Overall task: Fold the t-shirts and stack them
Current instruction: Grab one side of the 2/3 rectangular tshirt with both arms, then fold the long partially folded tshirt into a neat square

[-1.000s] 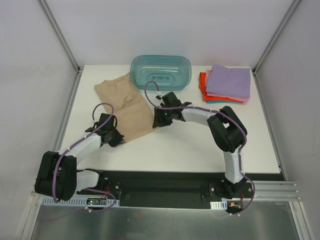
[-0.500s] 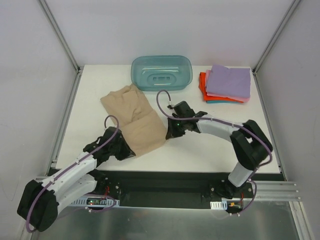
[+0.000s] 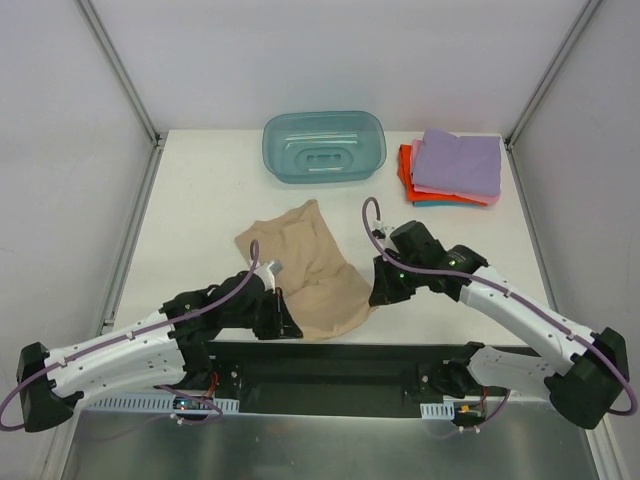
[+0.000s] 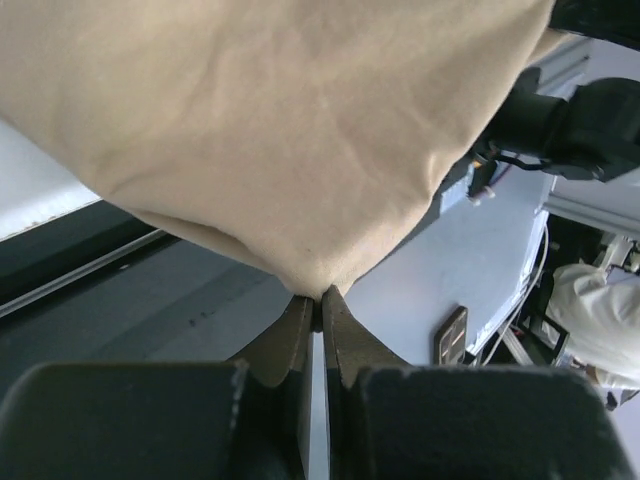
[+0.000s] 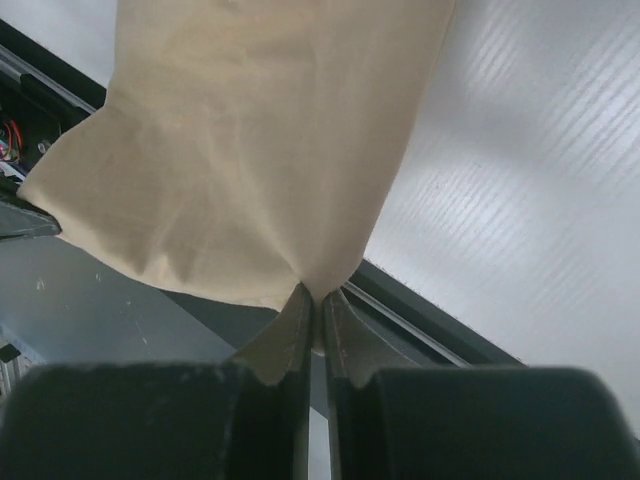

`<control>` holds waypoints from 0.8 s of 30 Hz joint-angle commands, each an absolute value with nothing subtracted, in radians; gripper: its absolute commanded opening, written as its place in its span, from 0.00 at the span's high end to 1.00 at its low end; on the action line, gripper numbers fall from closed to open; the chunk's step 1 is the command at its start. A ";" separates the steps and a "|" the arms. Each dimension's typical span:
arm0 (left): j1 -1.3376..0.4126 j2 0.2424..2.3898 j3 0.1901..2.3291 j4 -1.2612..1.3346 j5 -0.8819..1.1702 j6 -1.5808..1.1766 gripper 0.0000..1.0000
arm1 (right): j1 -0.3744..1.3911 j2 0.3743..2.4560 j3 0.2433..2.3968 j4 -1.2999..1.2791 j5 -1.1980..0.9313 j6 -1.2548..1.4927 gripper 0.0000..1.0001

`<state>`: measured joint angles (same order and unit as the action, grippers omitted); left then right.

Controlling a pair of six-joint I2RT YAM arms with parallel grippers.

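— Where's the tan t-shirt [image 3: 310, 270]?
— Lower middle of the top view, with its hem reaching the near edge of the table [image 3: 200, 200]. The left gripper [image 4: 316, 298] and right gripper [image 5: 314, 295] are each pinched tight on a hem corner.
— Which step?
— Laying it out for folding, I'd judge. Next it needs spreading flat and taut. The folded stack [image 3: 455, 168] lies upper right.

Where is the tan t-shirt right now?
Top view: the tan t-shirt lies centre, at the near edge of the table, its near corners pinched by the left claw and right claw.
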<state>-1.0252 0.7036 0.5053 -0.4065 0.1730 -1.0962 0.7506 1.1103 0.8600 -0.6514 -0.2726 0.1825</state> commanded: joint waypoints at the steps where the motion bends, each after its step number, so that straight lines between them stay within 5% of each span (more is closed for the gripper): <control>1: -1.040 0.730 0.604 -0.414 0.121 -1.040 1.00 | 0.752 1.095 0.969 -0.790 -0.212 0.124 0.99; 16: -1.016 0.673 0.710 -0.526 -0.302 -1.035 1.00 | 0.655 1.431 1.429 -0.792 -0.166 0.029 0.99; 24: -0.821 0.726 0.744 -0.537 -0.347 -1.016 1.00 | 0.634 1.675 1.684 -0.784 -0.166 -0.015 0.99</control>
<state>-0.9348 0.7078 0.7155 -0.5098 -0.2985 -1.0328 0.6498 1.5890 1.5612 -0.7990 -0.1787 0.0330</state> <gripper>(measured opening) 0.011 0.071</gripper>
